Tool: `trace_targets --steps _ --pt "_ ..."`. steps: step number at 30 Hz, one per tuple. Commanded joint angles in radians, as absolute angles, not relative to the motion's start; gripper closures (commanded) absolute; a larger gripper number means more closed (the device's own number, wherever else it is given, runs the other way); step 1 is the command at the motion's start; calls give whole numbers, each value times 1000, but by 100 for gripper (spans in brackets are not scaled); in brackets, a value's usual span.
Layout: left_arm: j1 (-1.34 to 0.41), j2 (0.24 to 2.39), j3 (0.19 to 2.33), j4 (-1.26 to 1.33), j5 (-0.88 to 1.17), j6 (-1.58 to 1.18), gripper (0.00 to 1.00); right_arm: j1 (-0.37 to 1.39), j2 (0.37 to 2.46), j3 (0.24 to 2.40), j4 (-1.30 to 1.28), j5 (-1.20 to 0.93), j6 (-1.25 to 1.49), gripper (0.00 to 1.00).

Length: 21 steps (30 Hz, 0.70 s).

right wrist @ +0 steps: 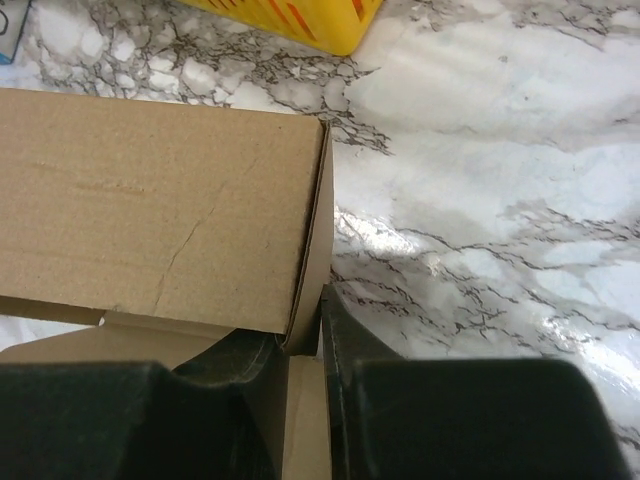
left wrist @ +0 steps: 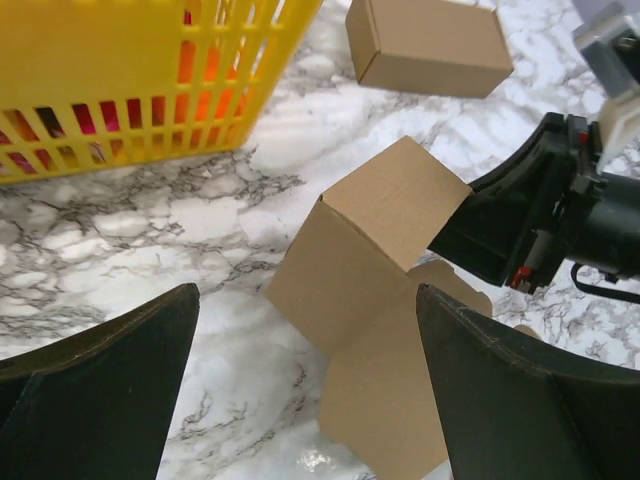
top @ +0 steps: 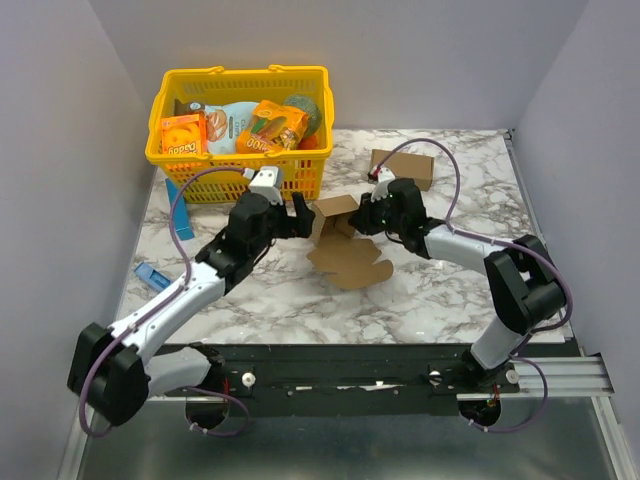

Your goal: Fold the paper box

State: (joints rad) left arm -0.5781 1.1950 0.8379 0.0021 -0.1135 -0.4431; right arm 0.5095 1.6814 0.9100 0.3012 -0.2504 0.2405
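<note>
Paper box [top: 338, 222] sits mid-frame in the top view, on the surface [top: 450, 290] between my two arms. It's half formed: a raised square sleeve, with flaps [top: 352, 265] lying flat and spreading toward the lower right. My right gripper [top: 366, 215] is clamped on it from the right. In the right wrist view a thin cardboard wall edge runs down into the narrow slot between the fingers [right wrist: 450, 420], so I read that as a pinch on the sleeve's right-hand wall. My left gripper [top: 300, 213] is wide open and holding nothing. In the left wrist view both fingers sit at the bottom corners and the box is centred ahead of them, not touching. The key relation is that the box lies straight ahead of the left gripper, to its right in the top view. The sleeve's top crease slants up to the right in the left wrist view, so the gripper's opening isn't square to any wall. Both grippers are close, but only the left is free, so my guess is any pushing or tucking falls to it while the right anchors. The flat flaps sit on the near, lower side of the sleeve, below the left gripper's line. Yellow basket [top: 245, 72] is just behind the left gripper at upper left. A longer carton [top: 405, 165] lies at upper right, apart from the work.
</note>
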Motion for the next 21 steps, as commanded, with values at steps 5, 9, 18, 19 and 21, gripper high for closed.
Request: trace_targets --steps 5,9,18,19,21 --pt "-598 1012 612 141 -14 -341 1 512 1643 1045 -78 -224 230 77" --pt "-659 1067 640 147 -61 -331 2 514 1637 1095 -198 -210 227 77" --pt "-742 1252 738 74 -201 -377 4 514 1620 1154 -325 -175 216 76" --pt "-742 1265 741 75 -202 -380 6 515 1617 1155 -328 -172 215 76" --pt "-747 1278 752 78 -204 -397 9 514 1614 1155 -333 -166 215 76"
